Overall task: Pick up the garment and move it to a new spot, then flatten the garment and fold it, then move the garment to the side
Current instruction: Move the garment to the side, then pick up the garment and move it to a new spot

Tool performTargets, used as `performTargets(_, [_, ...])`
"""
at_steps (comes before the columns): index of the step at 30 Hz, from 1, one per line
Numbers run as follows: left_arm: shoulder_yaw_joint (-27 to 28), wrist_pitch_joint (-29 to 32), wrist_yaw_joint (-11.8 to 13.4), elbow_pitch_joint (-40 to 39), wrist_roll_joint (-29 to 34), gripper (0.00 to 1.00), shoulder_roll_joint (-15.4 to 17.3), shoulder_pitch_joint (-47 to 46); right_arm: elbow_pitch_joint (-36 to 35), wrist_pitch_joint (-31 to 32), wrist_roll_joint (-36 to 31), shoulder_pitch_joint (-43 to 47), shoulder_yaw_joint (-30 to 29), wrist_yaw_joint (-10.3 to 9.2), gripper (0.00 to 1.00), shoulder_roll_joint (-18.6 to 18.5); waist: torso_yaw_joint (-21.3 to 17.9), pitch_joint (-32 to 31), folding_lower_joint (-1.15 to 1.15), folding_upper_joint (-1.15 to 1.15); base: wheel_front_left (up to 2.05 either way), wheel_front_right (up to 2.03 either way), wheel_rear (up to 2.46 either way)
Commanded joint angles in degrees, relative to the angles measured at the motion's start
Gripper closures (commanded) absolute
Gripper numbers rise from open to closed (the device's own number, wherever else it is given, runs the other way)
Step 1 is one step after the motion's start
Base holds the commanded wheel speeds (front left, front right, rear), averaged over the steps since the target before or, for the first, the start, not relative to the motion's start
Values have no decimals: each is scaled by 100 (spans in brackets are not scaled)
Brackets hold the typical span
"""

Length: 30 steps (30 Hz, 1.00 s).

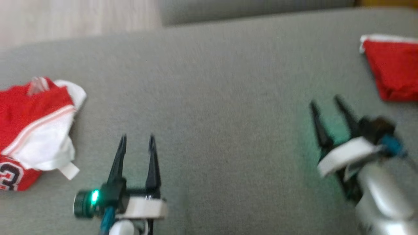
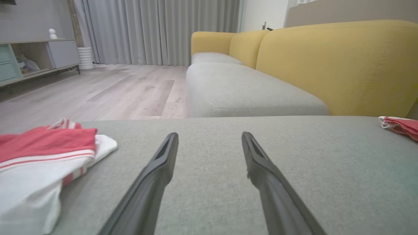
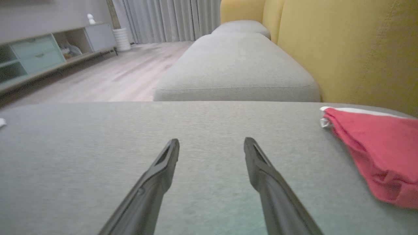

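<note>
A crumpled red and white jersey [image 1: 36,130] with a dark number lies at the left edge of the grey cushion [image 1: 212,98]; the left wrist view has it as the jersey [image 2: 42,160] at lower left. A folded red garment with white trim [image 1: 393,70] sits at the far right, seen also as the red garment [image 3: 378,153] in the right wrist view. My left gripper [image 1: 137,142] hovers open over bare cushion to the right of the jersey, holding nothing. My right gripper [image 1: 326,102] is open too, tilted, just left of and below the red garment.
The grey cushion is a wide flat seat with bare room in its middle. Beyond it lie another grey seat [image 2: 241,88], a yellow backrest [image 2: 336,62], wooden floor [image 2: 107,91], a low cabinet [image 2: 29,55] and curtains [image 2: 156,29].
</note>
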Motion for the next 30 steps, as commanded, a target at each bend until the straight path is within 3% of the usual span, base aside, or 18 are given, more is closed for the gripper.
performTargets(1, [255, -28, 27, -57, -28, 0, -2, 132, -415, -66, 74, 326, 98, -4, 0, 107, 232, -811, 2, 0, 0, 0, 0])
performTargets(7, [540, -28, 0, 167, -30, 0, -2, 460, -1298, -67, -252, 1491, -378, -4, 0, 678, 351, -1287, 2, 0, 0, 0, 0])
performTargets(12, [699, -28, -62, 254, 23, 0, -2, 635, -1563, -67, -618, 2038, -589, -4, 0, 965, 355, -1482, 2, 0, 0, 0, 0])
performTargets(30, [818, -28, -160, 415, 153, 0, -3, 757, -1671, -67, -895, 2333, -833, -4, 0, 1125, 405, -1636, 2, 0, 0, 0, 0])
